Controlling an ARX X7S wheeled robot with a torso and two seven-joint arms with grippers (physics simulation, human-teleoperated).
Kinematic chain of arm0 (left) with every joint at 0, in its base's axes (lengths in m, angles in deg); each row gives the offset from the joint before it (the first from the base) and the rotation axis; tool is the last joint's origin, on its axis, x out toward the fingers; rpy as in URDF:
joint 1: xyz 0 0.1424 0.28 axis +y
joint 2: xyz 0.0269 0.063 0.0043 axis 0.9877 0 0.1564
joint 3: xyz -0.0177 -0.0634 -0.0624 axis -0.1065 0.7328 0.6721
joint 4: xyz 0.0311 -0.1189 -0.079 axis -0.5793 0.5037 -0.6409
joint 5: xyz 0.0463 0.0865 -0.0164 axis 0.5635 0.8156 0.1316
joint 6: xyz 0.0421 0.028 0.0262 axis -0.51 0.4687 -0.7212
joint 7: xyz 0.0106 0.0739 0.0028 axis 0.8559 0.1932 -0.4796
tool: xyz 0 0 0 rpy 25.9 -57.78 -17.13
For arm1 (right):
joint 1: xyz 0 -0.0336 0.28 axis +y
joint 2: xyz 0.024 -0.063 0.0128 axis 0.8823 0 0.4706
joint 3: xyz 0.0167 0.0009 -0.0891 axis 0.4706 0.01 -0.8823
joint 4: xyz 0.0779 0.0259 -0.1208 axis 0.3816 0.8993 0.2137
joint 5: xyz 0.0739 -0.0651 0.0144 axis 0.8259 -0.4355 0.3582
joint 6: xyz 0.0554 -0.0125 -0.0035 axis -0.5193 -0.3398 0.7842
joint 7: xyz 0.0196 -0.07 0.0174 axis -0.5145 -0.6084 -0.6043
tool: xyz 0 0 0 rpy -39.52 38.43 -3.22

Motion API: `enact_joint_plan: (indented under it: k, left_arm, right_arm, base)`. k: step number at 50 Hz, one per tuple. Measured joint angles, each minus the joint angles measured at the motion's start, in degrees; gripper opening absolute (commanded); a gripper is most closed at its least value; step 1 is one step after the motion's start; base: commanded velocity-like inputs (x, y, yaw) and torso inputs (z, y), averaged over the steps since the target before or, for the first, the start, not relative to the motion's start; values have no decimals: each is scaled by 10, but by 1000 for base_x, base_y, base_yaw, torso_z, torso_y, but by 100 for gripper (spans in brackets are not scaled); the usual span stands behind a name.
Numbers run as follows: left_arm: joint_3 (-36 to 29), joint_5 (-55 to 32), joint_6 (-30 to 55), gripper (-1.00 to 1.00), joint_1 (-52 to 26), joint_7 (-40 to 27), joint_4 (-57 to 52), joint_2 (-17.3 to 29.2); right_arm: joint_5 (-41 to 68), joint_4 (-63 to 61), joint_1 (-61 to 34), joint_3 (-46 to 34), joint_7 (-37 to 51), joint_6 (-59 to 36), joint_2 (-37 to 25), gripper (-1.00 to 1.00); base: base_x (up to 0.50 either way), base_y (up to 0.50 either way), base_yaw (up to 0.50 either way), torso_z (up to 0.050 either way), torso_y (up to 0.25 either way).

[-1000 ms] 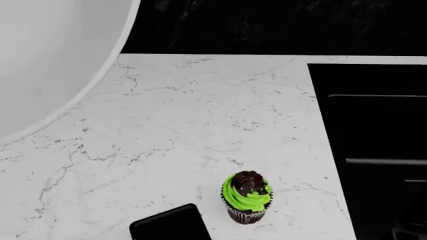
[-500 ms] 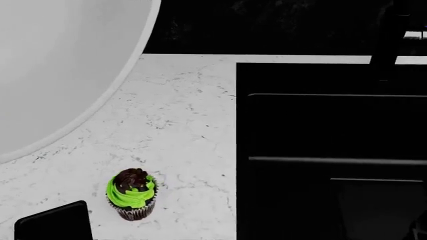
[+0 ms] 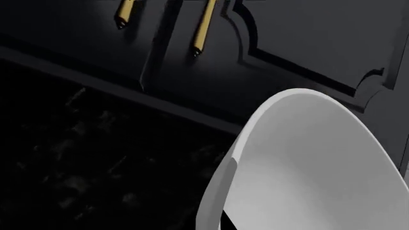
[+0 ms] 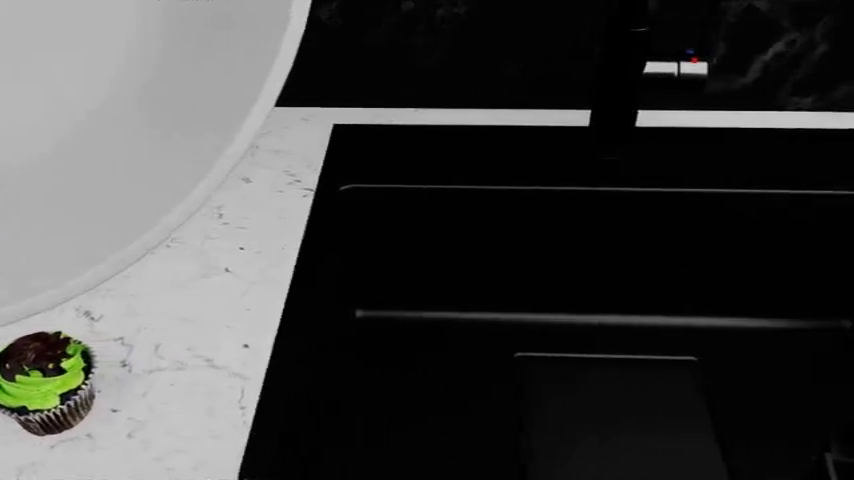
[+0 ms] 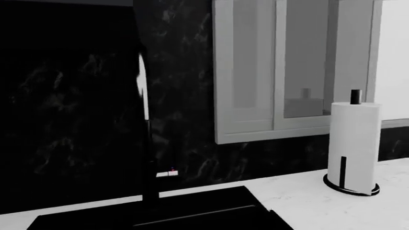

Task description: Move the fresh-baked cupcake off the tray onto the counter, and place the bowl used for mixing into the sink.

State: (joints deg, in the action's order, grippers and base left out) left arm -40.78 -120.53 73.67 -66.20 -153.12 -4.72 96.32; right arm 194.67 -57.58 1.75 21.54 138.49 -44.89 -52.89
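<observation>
Left tool's tips show; bowl looms close.

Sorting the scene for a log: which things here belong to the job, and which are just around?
Job: bowl, cupcake, counter, sink.
Just around: faucet, paper towel roll, wall cabinet, cabinet handles.

No readable text, labels or numbers appear anywhere.
</observation>
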Motion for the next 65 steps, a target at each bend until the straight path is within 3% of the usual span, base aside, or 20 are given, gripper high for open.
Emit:
enact_joint_plan:
  k: [46,55,65]
  left_arm:
    - [-12,23,-15,-100,24,25,0,13]
    - [-21,29,-16,-100,31,32,8,11]
    - [-67,76,6,-100,70,83,93,-21]
  right_arm:
    - [-19,-5,-11,-38,-9,17,-10,100]
    - [-26,-10,-15,-39,-25,7,-8,100]
    - [-27,-14,-3,-16,-40,-7,6,100]
  base:
    - [44,-490,0,0,0]
    - [224,-146,0,0,2]
    - [0,0,0,0,0]
